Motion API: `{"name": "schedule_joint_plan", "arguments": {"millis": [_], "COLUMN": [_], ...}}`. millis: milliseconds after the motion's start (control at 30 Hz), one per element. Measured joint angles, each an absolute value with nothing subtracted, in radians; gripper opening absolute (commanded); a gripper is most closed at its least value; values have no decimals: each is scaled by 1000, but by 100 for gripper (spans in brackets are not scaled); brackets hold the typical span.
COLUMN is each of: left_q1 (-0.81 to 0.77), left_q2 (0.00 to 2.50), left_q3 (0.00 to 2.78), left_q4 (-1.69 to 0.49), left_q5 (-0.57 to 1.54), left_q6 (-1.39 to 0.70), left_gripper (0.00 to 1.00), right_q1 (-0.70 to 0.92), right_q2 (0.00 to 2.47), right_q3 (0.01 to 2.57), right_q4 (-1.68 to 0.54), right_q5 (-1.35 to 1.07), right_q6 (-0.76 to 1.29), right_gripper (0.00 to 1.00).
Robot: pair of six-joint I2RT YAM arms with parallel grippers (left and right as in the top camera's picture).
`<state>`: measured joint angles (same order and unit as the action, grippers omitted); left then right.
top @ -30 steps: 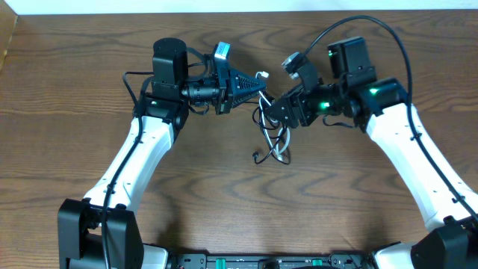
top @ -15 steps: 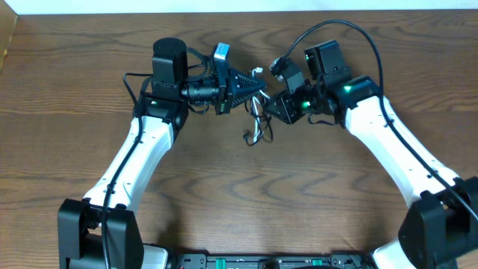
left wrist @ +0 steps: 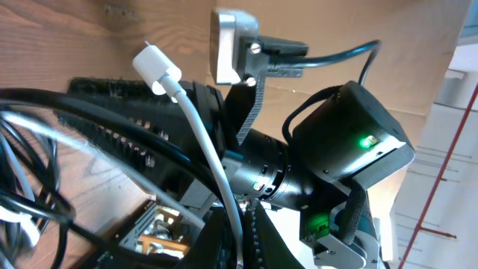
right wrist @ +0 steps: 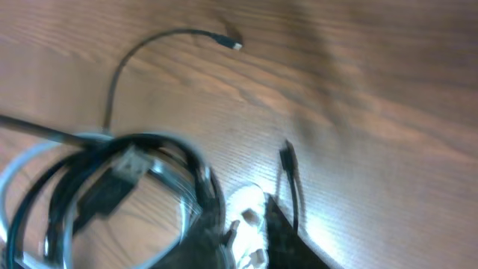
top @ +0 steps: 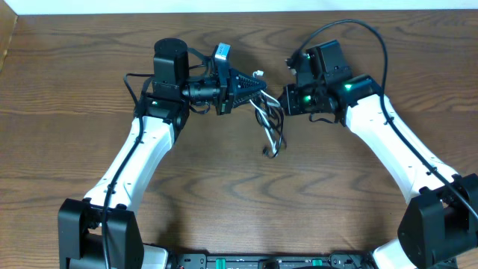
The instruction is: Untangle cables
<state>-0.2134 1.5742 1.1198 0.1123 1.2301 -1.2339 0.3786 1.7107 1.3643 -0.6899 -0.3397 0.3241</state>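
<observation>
Surface: dark brown wood-grain table (top: 224, 209). A pale strip (top: 224, 6) runs along its far edge. In the left wrist view, off to the right beyond the table, there is a pale wall with a thin red line (left wrist: 447, 179).

Cables (top: 269, 123): one tangled bundle in the far middle of the table, strung between the two gripper tips and trailing toward the near side in a loose loop. I cannot tell from overhead whether the loop rests on the wood. The white cable (left wrist: 208, 157) rises from between the left fingers and ends in a white plug (left wrist: 157, 67) that sticks out past the tip. The black cable (right wrist: 179, 31) coils with it. The right wrist view is blurred, but one thin black strand arcs out across the wood to a small plug end (right wrist: 233, 43).

Left arm (top: 142, 157): comes up from the near-left corner, with the wrist turned to point right. The left gripper (top: 258, 84) is fully closed, pinching the white cable. Whether the black one is also caught there is unclear.

Right arm (top: 396, 149): comes from the near-right corner, with the forearm angled up and left. The wrist shows green lights (top: 308, 96). The right gripper (top: 284, 99) points left, near the left tip and against the bundle. Its jaws are not clearly visible, so I cannot tell if it grips anything.
</observation>
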Motion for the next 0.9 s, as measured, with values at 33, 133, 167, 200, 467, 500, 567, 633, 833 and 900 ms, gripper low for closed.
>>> {"name": "schedule_joint_plan", "arguments": {"millis": [33,133,167,200,467,500,567,633,833,900], "left_q1": [-214,-214,-214,-214,-214,-214,-214,-214,-214,-214], "left_q2": [1574,1574,1574,1574,1574,1574,1574,1574,1574,1574], "left_q3": [1120,1120,1120,1120,1120,1120,1120,1120,1120,1120], "left_q4": [113,113,113,113,113,112,113,113,112,112], "left_q5": [1225,1207,1204,1197,1190,1190,1190,1190,1190,1190], "left_q6": [-1234,-1234,-1234,-1234,-1234,-1234,-1234,-1234,-1234,-1234], "left_gripper": [7,7,8,7,8,7,7,7,7,8], "right_q1": [377,375,375,374,371,371,371,371,375,381], "right_q2": [1711,1711,1711,1711,1728,1739,1761,1785,1867,1900], "right_q3": [1364,1364,1364,1364,1364,1364,1364,1364,1364,1364], "right_q4": [-706,-739,-744,-746,-757,-749,-732,-710,-625,-605], "right_q5": [-331,-315,-313,-314,-397,-414,-442,-470,-554,-566], "right_q6": [342,374,382,388,416,417,418,422,440,443], "right_gripper": [34,44,47,52,56,55,52,49,32,23]}}
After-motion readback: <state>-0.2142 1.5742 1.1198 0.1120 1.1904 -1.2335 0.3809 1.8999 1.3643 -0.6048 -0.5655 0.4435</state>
